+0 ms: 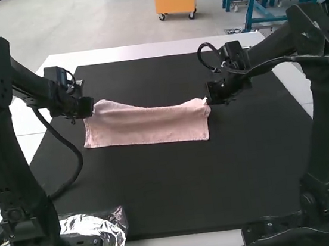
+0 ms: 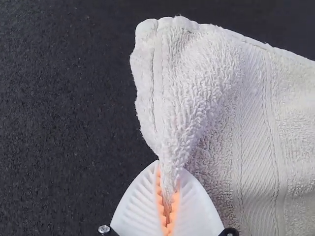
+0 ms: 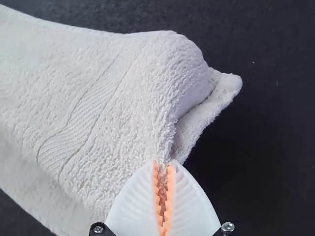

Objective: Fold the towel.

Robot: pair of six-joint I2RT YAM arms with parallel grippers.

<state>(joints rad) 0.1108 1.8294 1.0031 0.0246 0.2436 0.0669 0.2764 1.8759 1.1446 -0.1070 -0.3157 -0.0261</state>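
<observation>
White table (image 1: 143, 50) — black mat (image 1: 178, 187) lies on it.

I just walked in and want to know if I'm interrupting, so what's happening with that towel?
Two robot arms are folding a pale pink towel over a black mat. The left gripper and right gripper each have their jaws shut on it, one near each end of its far edge. Between them the towel stretches in a long strip, that edge sagging slightly. A second layer peeks out by the right gripper, so it may already be partly folded.
</observation>
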